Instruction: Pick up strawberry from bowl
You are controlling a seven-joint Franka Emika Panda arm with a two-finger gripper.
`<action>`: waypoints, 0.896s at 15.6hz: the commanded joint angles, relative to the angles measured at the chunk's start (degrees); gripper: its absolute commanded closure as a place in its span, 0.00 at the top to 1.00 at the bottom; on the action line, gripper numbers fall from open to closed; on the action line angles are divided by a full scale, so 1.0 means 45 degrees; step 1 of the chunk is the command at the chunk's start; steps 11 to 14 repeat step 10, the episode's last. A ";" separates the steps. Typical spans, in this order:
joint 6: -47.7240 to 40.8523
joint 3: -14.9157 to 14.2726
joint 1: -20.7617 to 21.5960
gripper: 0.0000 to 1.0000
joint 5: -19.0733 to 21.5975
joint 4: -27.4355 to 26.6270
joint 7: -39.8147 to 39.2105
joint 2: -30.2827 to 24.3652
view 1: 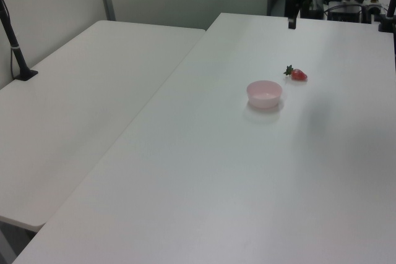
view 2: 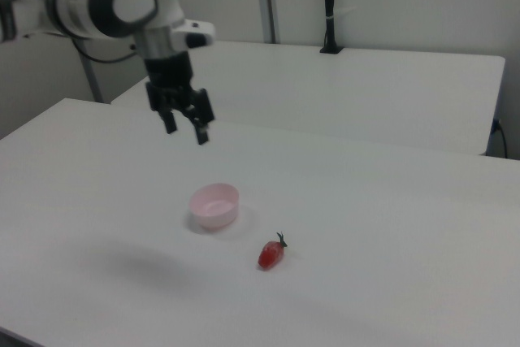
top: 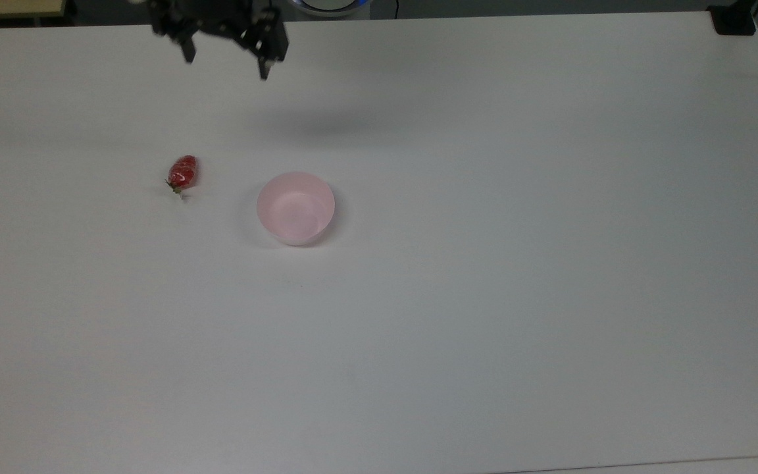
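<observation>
The red strawberry (top: 182, 172) lies on the white table to the top view's left of the pale pink bowl (top: 296, 207), a short gap between them. It also shows beside the bowl (view 1: 265, 93) as the strawberry (view 1: 298, 75) in the left view, and as the strawberry (view 2: 271, 254) near the bowl (view 2: 215, 205) in the right view. The bowl holds nothing. My gripper (top: 226, 60) hangs open and high above the table, well away from both, fingers spread with nothing between them; it appears as the gripper (view 2: 185, 126) in the right view.
The white table (top: 484, 296) stretches wide around the bowl. A second white table (view 1: 74, 91) adjoins it in the left view. A black post (view 2: 329, 6) stands on the far table in the right view. A black clamp (top: 733, 20) sits at the top view's upper right corner.
</observation>
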 commanded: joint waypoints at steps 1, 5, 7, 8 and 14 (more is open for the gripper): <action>-0.0758 -0.0618 0.1185 1.00 0.0373 -0.0505 0.1762 -0.0952; 0.0370 -0.0991 0.1441 1.00 0.0570 -0.0485 0.1532 -0.0874; 0.0802 -0.0972 0.1480 1.00 0.0394 -0.0485 0.0696 -0.0836; 0.0978 -0.0972 0.1461 1.00 0.0355 -0.0466 0.0149 -0.0816; 0.1039 -0.0991 0.1422 1.00 0.0354 -0.0466 -0.0129 -0.0835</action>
